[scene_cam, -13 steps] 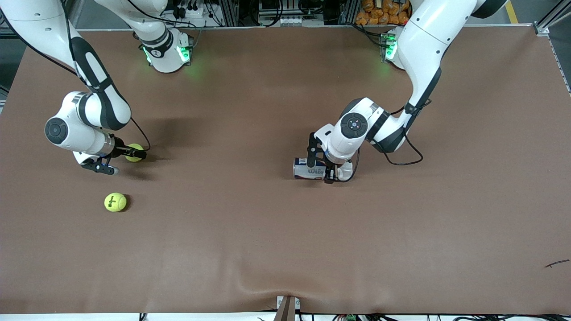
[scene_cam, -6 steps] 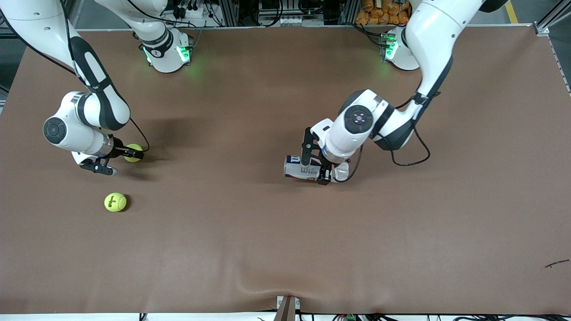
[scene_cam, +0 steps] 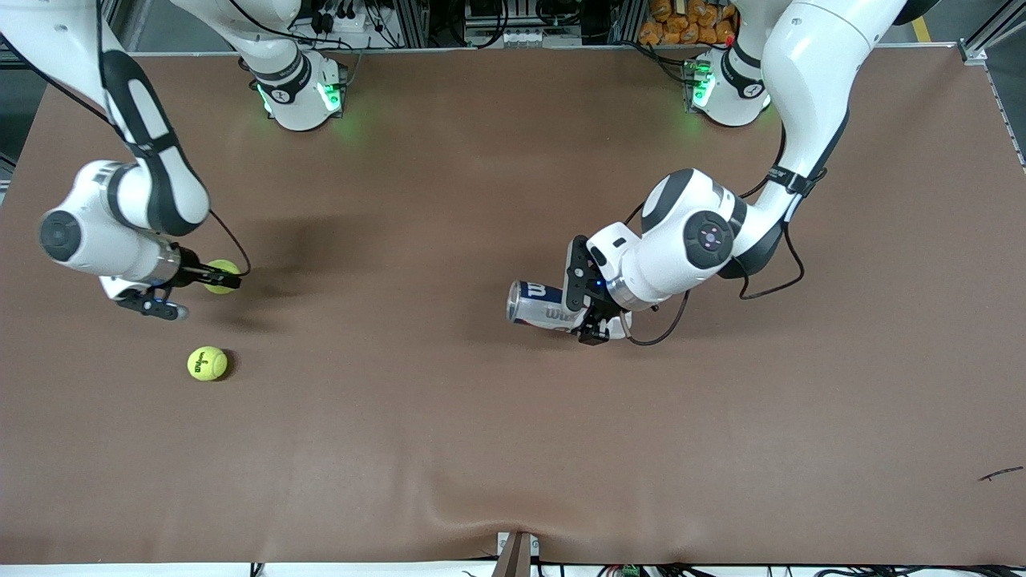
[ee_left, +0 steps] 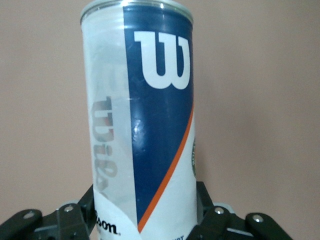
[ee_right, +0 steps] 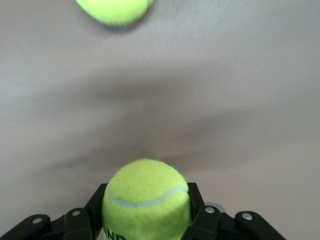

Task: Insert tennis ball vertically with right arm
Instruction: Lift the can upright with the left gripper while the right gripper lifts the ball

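Yellow felt fills the right claw (ee_right: pixel 145 227), which pinches a ball (scene_cam: pixel 221 276) over the right arm's end of the table (scene_cam: pixel 481 449); the grip comes from above, leaving the underside free for entry. The left claw (scene_cam: pixel 589 308) clamps the can (scene_cam: pixel 535 304) near its base (mouth still sideways), presumably to present it upright. A spare ball (scene_cam: pixel 208 363) lies nearer the camera.

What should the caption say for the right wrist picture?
Right gripper clamps a tennis ball; second ball lies on the table.
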{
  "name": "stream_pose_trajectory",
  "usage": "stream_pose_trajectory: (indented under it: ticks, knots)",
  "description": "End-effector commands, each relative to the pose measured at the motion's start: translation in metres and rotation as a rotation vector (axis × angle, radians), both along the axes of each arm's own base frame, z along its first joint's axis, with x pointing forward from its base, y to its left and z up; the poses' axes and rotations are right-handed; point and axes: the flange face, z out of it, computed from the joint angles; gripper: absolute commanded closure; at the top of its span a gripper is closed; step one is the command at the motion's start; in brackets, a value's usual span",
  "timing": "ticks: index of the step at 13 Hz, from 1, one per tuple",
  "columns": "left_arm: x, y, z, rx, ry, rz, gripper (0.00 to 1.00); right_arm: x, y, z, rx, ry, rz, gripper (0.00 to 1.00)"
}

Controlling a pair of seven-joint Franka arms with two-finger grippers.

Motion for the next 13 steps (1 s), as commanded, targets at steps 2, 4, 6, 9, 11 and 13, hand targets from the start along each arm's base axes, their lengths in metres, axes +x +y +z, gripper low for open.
stream_pose_trajectory:
  ticks: [2,4,6,9,11,13]
  knots:
    - [0.023,0.014,0.010,-0.192,0.022,-0.016,0.23,0.025,-0.007,0.077,0.013,-0.001,-0.006,0.40]
    - [0.027,0.018,0.008,-0.326,0.039,-0.009,0.23,0.038,-0.009,0.108,0.013,-0.017,0.005,0.40]
    - [0.028,0.018,-0.001,-0.489,0.043,-0.003,0.23,0.049,-0.010,0.135,0.011,-0.033,0.010,0.40]
    - [0.025,0.009,-0.027,-0.657,0.067,0.040,0.22,0.064,-0.006,0.166,0.011,-0.062,0.018,0.40]
    - [0.017,-0.012,-0.037,-0.765,0.072,0.061,0.23,0.068,0.001,0.181,0.068,-0.060,-0.005,0.40]
    - [0.009,-0.030,-0.041,-0.828,0.078,0.078,0.22,0.071,0.007,0.196,0.088,-0.057,-0.007,0.40]
